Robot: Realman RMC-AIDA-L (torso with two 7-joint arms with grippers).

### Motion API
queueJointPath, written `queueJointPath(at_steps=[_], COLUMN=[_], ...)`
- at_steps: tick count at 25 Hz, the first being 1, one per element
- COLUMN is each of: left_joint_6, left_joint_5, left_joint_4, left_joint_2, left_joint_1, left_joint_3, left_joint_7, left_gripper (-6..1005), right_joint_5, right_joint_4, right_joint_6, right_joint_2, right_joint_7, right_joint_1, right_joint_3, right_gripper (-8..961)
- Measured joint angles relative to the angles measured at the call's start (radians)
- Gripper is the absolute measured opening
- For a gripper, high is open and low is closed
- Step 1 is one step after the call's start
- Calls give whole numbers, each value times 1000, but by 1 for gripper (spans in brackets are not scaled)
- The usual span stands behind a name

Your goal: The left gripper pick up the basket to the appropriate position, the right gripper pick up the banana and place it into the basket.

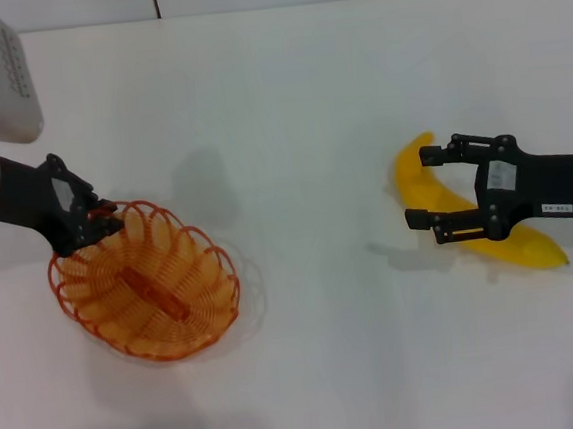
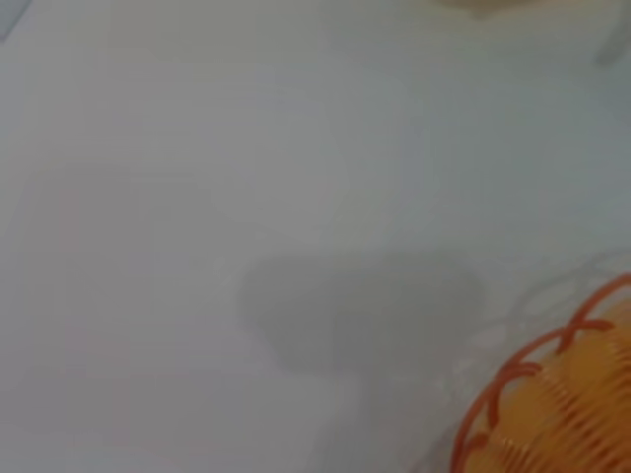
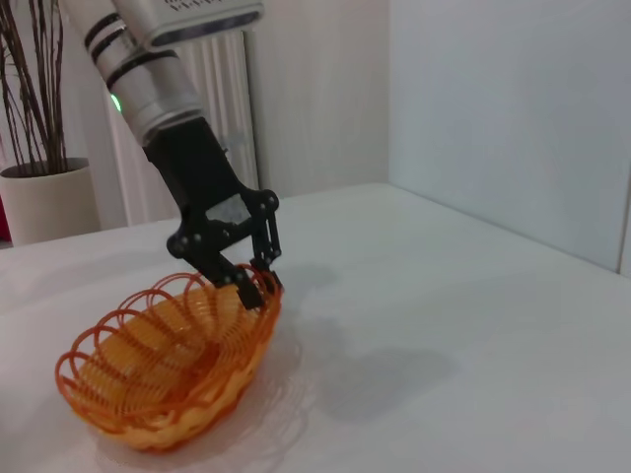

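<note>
The orange wire basket (image 1: 144, 287) sits at the left of the white table. My left gripper (image 1: 101, 221) is shut on its rim at the end nearest that arm. In the right wrist view the left gripper (image 3: 258, 284) pinches the rim, and the basket (image 3: 158, 374) tilts with that end raised. Part of the rim shows in the left wrist view (image 2: 552, 414). The yellow banana (image 1: 530, 245) lies at the right. My right gripper (image 1: 417, 188) is open over the banana's far end.
The white table (image 1: 299, 123) runs back to a wall. The right wrist view shows a white plant pot (image 3: 44, 197) with bare twigs and a radiator (image 3: 212, 108) beyond the table.
</note>
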Motion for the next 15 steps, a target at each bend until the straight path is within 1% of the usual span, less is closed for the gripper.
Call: queueJointPath(at_steps=[6,15], left_joint_6=[48,71], left_joint_5=[-9,-24], left_joint_4=[69,81], left_joint_2=[-2,2], left_joint_1=[34,40], left_joint_3=[2,-5], left_joint_7=[-18,-23], left_gripper=[148,110], right_joint_5=[2,4], right_joint_4=[0,0], right_joint_6=[-2,-3], right_joint_2=[0,-3], right_joint_7=[0,0], right_joint_1=[0,-5], right_joint_3=[1,5], right_gripper=[862,860])
